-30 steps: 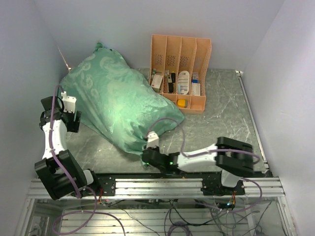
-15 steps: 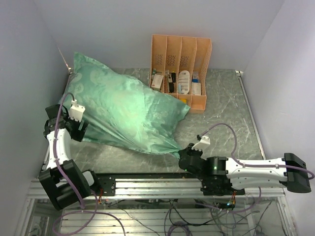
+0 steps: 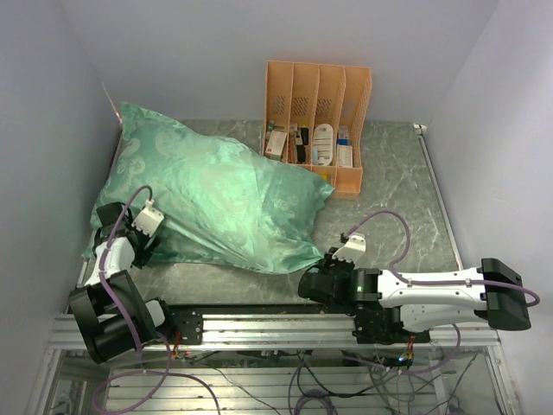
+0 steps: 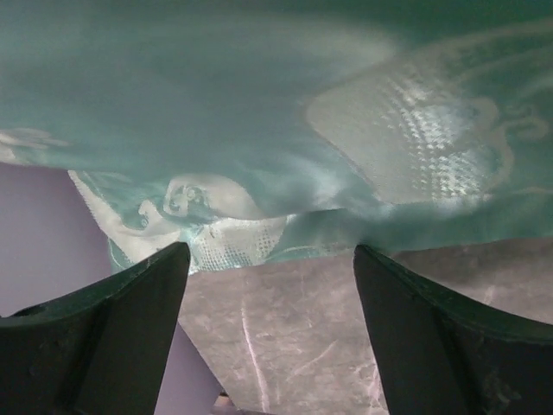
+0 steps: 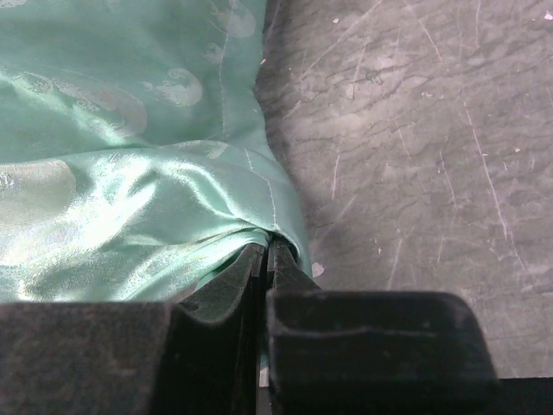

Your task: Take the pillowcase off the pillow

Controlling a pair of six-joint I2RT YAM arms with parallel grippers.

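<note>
The mint-green pillowcase [image 3: 216,199] with pale swirls lies across the left half of the table and fully covers the pillow, which is hidden inside. My right gripper [image 3: 313,275] is shut on the pillowcase's near right corner [image 5: 259,233], low over the table. My left gripper [image 3: 143,238] is open and empty at the pillowcase's near left edge. In the left wrist view the green fabric [image 4: 346,130] hangs just ahead of the spread fingers [image 4: 112,337], with bare table between them.
An orange file rack [image 3: 315,125] with small items stands at the back centre, touching the pillowcase's right end. Grey marbled tabletop [image 3: 389,199] lies to the right. White walls close the left, back and right. A metal rail [image 3: 276,328] runs along the near edge.
The covered pillow has dropped from tilted up to lying flatter. My left gripper moved nearer and lower along its left edge. My right gripper shifted to the right, still holding the corner.
</note>
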